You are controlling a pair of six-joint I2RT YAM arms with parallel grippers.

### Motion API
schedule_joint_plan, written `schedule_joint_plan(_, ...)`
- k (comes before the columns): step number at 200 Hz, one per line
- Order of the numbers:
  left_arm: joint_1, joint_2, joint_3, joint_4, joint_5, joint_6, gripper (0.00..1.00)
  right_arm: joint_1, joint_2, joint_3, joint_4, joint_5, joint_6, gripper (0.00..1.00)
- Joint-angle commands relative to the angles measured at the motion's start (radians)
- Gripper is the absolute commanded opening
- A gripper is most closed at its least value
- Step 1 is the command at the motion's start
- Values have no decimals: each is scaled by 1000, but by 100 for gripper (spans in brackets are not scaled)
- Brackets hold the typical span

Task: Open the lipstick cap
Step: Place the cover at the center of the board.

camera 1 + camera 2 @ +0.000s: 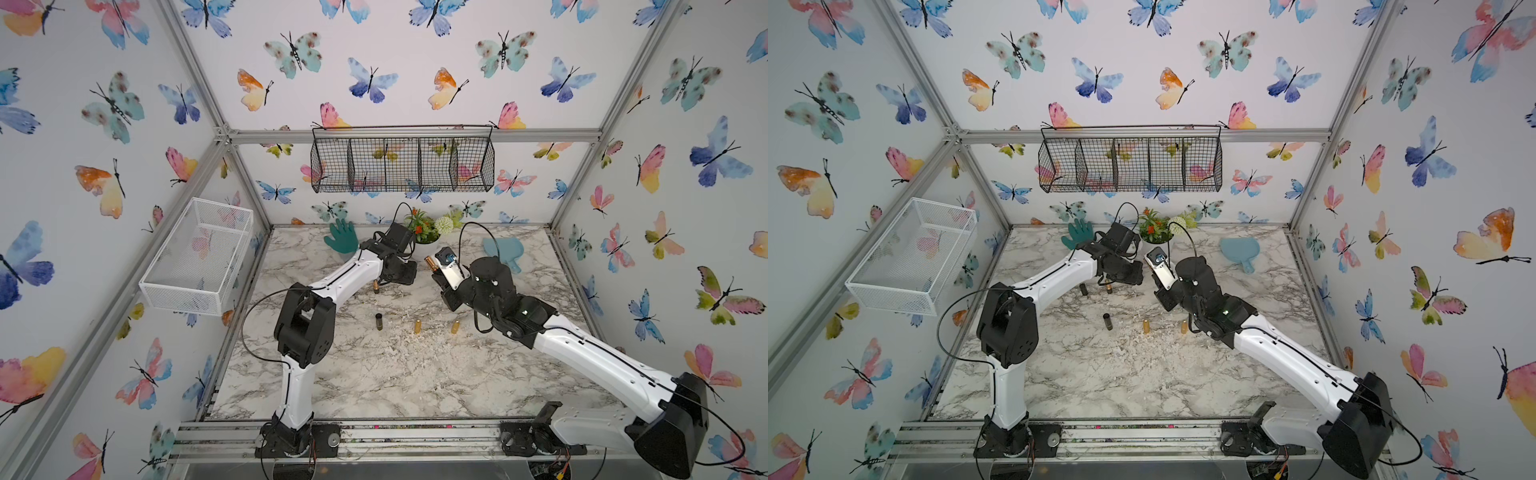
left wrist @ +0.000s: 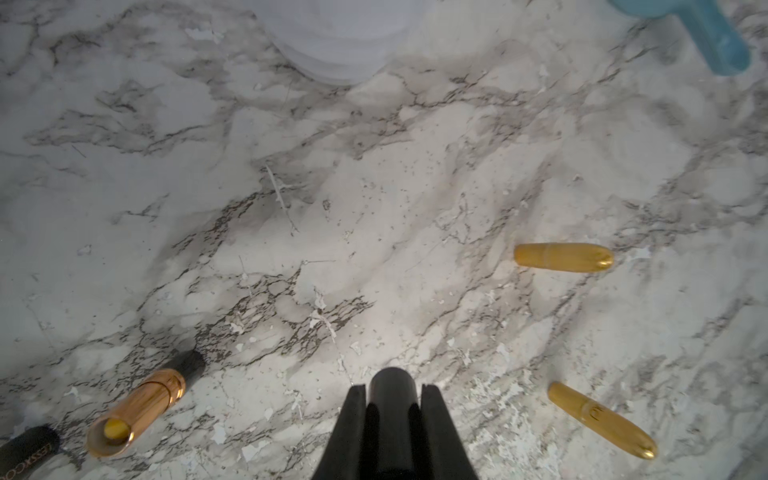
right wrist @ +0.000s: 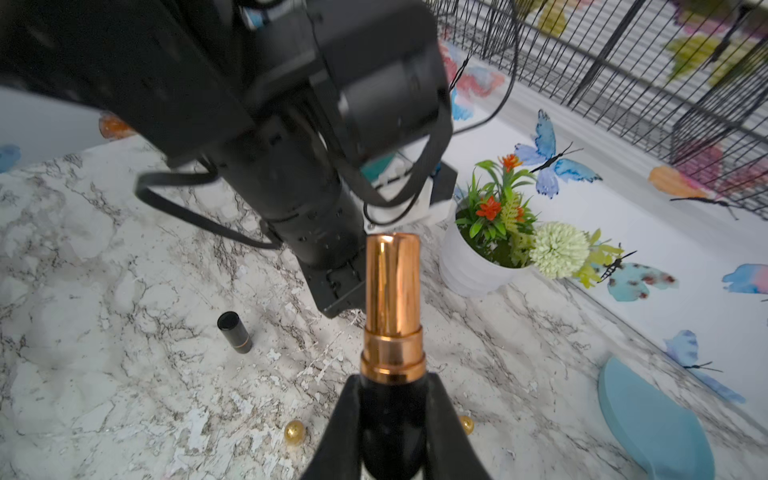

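**Cap off, halves apart – set-down next**

While the right pincer (image 3: pixel 388 399) clamps the black base of the lipstick (image 3: pixel 392 299), its rose-gold inner tube points at the left arm, bare, no cap on it. Left pincer (image 2: pixel 390 399) is closed on a black cylinder, which I judge to be the cap (image 2: pixel 390 384); it hangs low over the surface, clear of the tube.

Step, as I read it: the pull is done and the halves are apart. Next move calls for putting both pieces down upright or flat without rolling, and releasing only once each is supported.

Around them on the marble surface (image 1: pixel 374 374): another opened rose-gold lipstick (image 2: pixel 137 409) standing upright beside a loose black cap (image 2: pixel 27 451), a black tube standing (image 1: pixel 379 321), two gold bullet-shaped lipsticks (image 1: pixel 417 326) (image 1: pixel 455 327). Top layer is chipped and flaky mid-surface.

Further back: white pot of fake flowers (image 3: pixel 473 266), green hand shape (image 1: pixel 341 237), blue paddle (image 1: pixel 505 249). Butterfly wallpaper, black wire basket (image 1: pixel 403 162) on the rear wall, white mesh basket (image 1: pixel 199 257) at the side.
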Motion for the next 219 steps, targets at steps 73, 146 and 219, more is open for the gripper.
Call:
schedule_joint_plan(73, -16, 118, -48, 63, -136, 12, 7, 2, 7, 2, -4, 0, 23, 19)
schedule_joint_plan(146, -22, 145, -99, 88, -144, 12, 12, 2, 13, -6, -12, 12, 28, 19)
schedule_joint_plan(219, -32, 91, -62, 63, -135, 19, 42, 2, 23, -13, -6, 2, 32, 20)
